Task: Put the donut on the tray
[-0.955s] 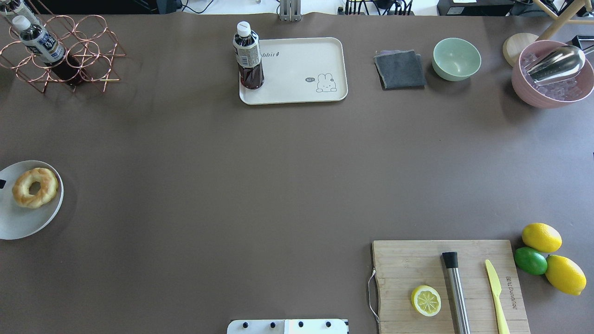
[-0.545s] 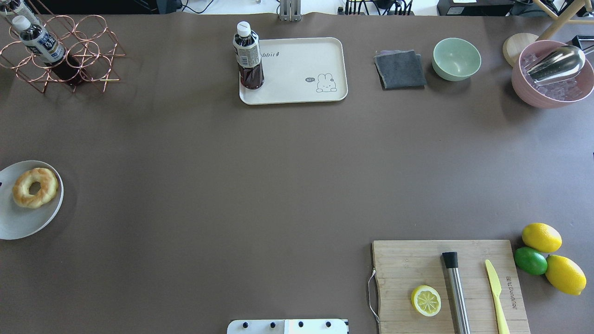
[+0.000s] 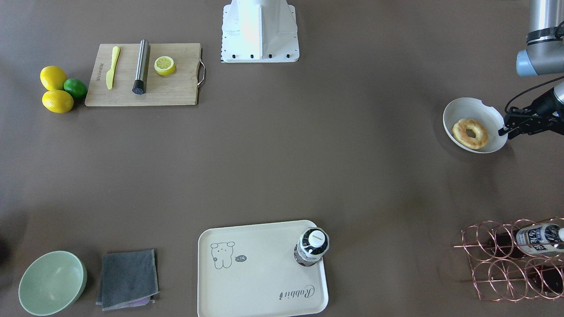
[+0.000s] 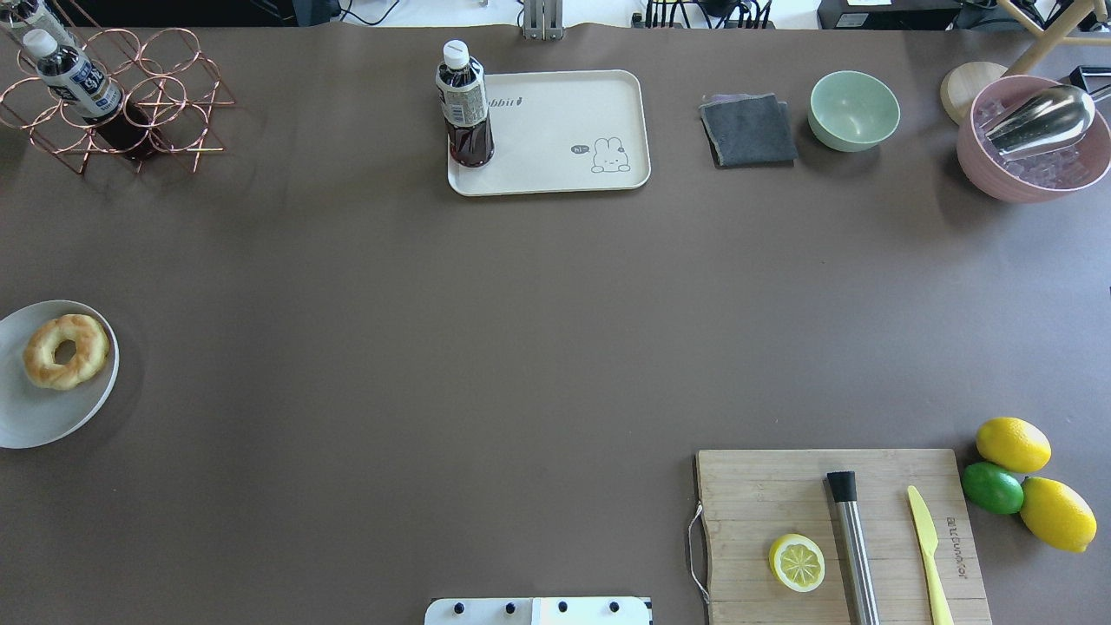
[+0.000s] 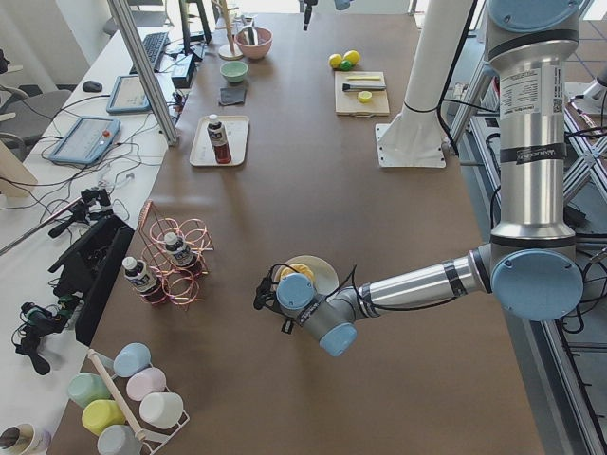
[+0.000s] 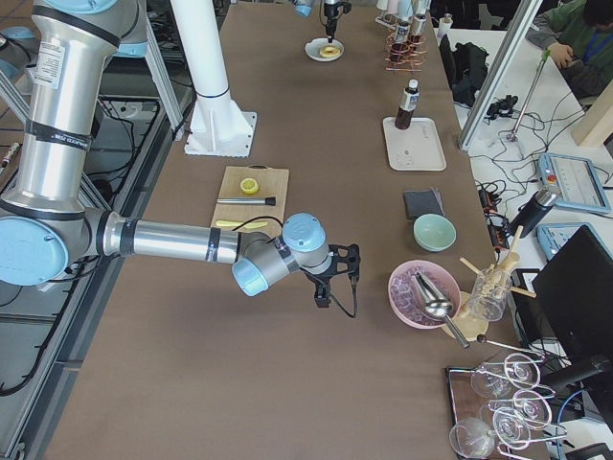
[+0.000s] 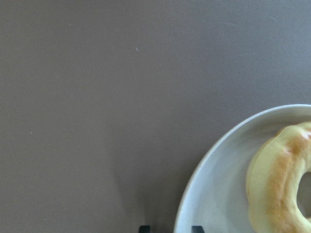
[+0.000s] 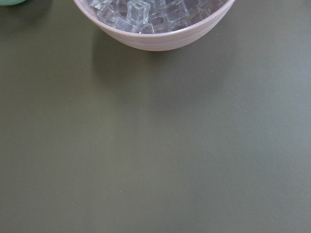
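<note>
The donut point(image 4: 65, 351), a golden ring with browned patches, lies on a grey plate point(image 4: 35, 417) at the table's far left edge; it also shows in the front view point(image 3: 470, 133) and the left wrist view point(image 7: 279, 189). The cream tray point(image 4: 564, 130) with the rabbit drawing lies at the far middle, a dark drink bottle point(image 4: 463, 108) standing on its left corner. My left gripper point(image 3: 506, 127) straddles the plate's outer rim, its fingertips point(image 7: 144, 228) slightly apart and empty. My right gripper point(image 6: 335, 287) is near the pink bowl; it is open.
A copper wire rack point(image 4: 121, 95) with bottles stands far left. A grey cloth point(image 4: 748, 130), a green bowl point(image 4: 854, 109) and a pink bowl of ice point(image 4: 1033, 139) are far right. A cutting board point(image 4: 838, 534) with a lemon half, muddler and knife lies near right, beside whole citrus point(image 4: 1011, 444).
A black fingertip at the overhead view's left edge, over the plate, has drawn back out of that view. The donut and plate have not moved.
</note>
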Controlling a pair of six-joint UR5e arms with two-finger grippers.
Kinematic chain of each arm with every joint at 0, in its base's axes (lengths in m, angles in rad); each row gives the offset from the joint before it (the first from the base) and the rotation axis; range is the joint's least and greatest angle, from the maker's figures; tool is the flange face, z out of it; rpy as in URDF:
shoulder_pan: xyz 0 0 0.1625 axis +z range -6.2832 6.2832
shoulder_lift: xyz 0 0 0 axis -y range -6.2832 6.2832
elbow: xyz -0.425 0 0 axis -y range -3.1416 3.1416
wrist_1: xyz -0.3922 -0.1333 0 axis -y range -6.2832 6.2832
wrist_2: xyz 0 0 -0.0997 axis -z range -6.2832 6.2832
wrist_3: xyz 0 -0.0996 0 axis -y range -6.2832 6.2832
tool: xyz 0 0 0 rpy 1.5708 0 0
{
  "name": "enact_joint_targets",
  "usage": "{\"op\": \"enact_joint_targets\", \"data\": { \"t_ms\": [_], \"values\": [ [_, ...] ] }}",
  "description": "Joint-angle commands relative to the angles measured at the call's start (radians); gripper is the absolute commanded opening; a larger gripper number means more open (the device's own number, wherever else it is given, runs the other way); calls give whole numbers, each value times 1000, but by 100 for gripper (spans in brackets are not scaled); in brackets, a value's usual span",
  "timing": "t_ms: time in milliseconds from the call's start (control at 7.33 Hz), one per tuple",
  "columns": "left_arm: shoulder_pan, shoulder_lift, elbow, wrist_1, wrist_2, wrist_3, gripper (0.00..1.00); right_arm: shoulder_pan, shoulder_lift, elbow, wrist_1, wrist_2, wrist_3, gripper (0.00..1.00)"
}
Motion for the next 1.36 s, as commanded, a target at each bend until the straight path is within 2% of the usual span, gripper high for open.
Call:
{"op": "enact_joint_targets", "data": {
  "t_ms": [0,136,273,545,818,1091,1227],
  "values": [
    [1,0,-4,0,-6,-2,24,0,0,-1,2,0,-2,100],
    [1,0,-14,0,-12,-5,3,0,0,-1,2,0,-2,100],
    [1,-1,-21,-2,-15,-5,0,0,-1,1,2,0,-2,100],
    [-1,-1,-36,-2,-87,-8,0,0,-6,-1,31,2,4,100],
    [-1,-21,-59,3,-107,-70,0,0,-6,-1,31,3,6,100],
    [1,-76,-189,3,-120,-377,0,0,0,4,31,5,9,100],
    [44,-108,-238,3,-110,-497,0,-3,12,16,28,8,40,100]
  ]
}}
